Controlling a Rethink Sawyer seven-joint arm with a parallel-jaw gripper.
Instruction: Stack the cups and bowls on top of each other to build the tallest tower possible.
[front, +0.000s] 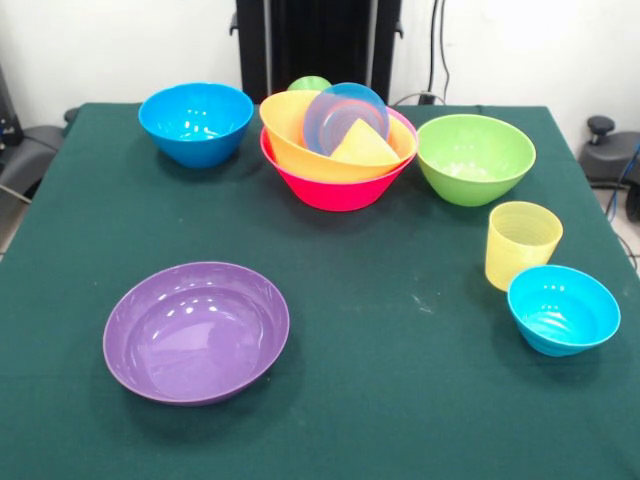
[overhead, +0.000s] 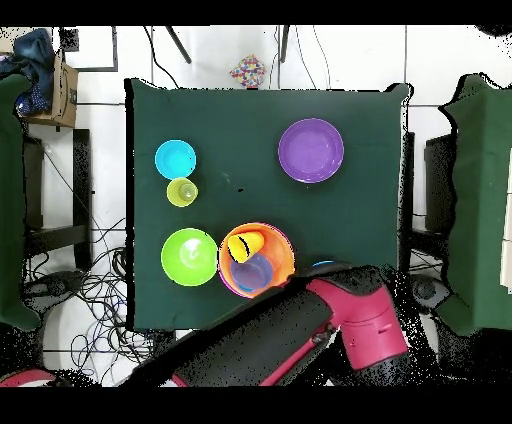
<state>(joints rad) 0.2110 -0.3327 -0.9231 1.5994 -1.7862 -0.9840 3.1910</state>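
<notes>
Front view. The green table (front: 400, 330) carries the tower (front: 338, 145) at its far middle: a pink bowl (front: 335, 190) lowest, an orange bowl (front: 300, 150) nested in it, and inside that a small blue bowl (front: 345, 115) tipped on edge with a yellow-orange cup (front: 362, 147) lying on its side against it. A green cup (front: 309, 84) shows just behind the orange rim. A medium blue bowl (front: 196, 122) stands upright beside the tower on the picture's left, a green bowl (front: 474, 157) beside it on the right. Nearer the camera on the right, the ribbed pale yellow cup (front: 521, 243) stands upright, just beside a second small blue bowl (front: 562, 308). The purple bowl (front: 196, 330) sits alone at the near left. No gripper shows here, so no place can be reckoned from the fingers.

Overhead view. The red and black arm (overhead: 330, 335) lies across the table's bottom edge, covering most of the medium blue bowl. The gripper itself is not visible; whether the fingers are open or closed, or hold anything, cannot be told. The tower sits just beside the arm, the green bowl next to it, the purple bowl well apart.
</notes>
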